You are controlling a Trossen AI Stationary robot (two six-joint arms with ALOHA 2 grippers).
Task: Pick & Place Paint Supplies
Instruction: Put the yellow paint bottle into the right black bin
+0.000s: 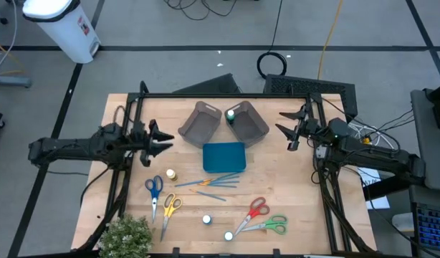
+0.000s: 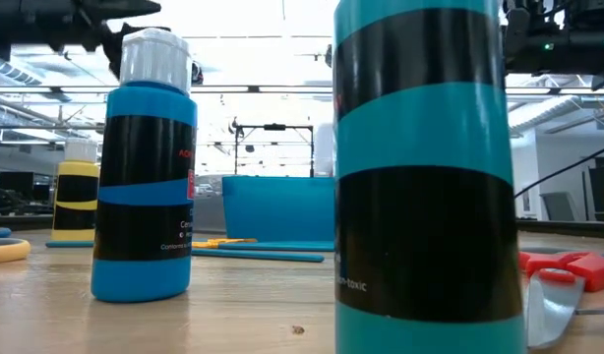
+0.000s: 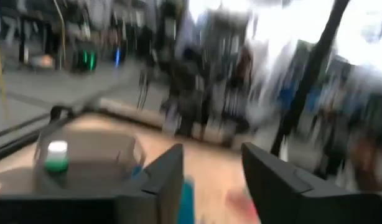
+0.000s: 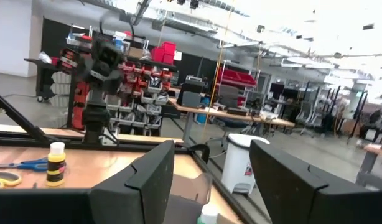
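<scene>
white-capped green bottle (image 1: 231, 114) in bin (image 1: 250, 123), between both open claws

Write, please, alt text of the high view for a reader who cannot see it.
Two dark robot arms hang over a wooden table, the left gripper and right gripper both open and empty. Mid-table sit two grey-brown bins, one holding a white-capped green bottle, and a teal tray. Nearer the front lie brushes, four scissors and three small bottles.
</scene>
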